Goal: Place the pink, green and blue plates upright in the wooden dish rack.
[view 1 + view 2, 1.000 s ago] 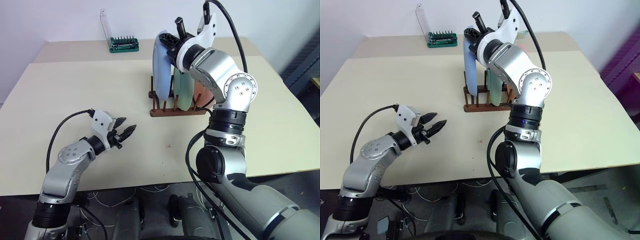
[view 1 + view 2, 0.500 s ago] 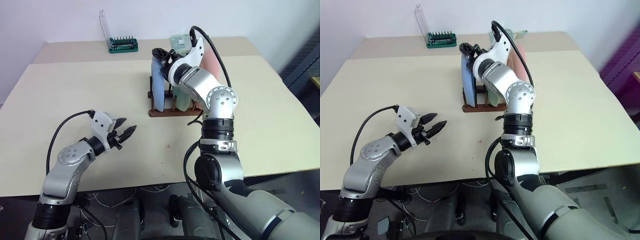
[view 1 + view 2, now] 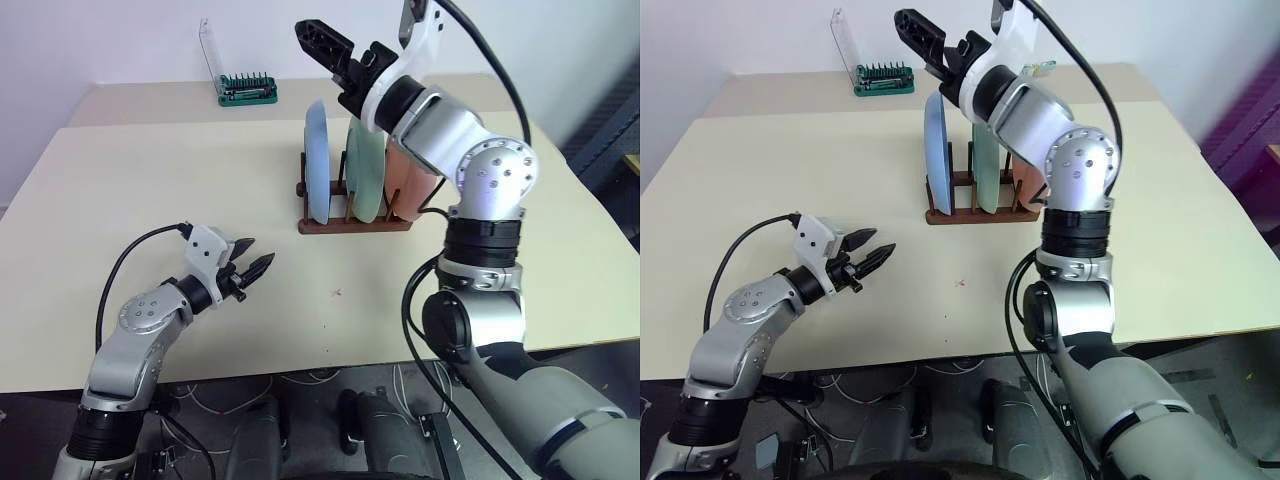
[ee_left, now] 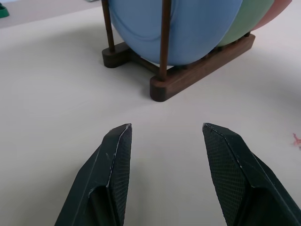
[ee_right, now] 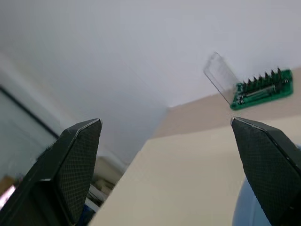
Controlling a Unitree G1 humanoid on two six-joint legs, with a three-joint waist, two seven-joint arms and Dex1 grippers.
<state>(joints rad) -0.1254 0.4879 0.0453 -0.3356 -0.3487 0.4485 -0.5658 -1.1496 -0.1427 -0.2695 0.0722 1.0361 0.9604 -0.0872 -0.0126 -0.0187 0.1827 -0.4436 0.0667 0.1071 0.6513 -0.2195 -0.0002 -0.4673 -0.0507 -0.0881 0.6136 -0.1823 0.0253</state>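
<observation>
Left eye view, pink plate (image 3: pixel 408 185) half hidden

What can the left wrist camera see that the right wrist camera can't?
The left wrist view alone shows the wooden dish rack with the green plate and pink plate standing in it, beyond the open left tool. The right wrist view alone shows the whole green bit holder, the wall and the open right tool. Both show the table and the blue plate.

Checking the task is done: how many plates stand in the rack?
3, all upright in the wooden rack: blue plate on the left, green plate in the middle, pink plate on the right.
</observation>
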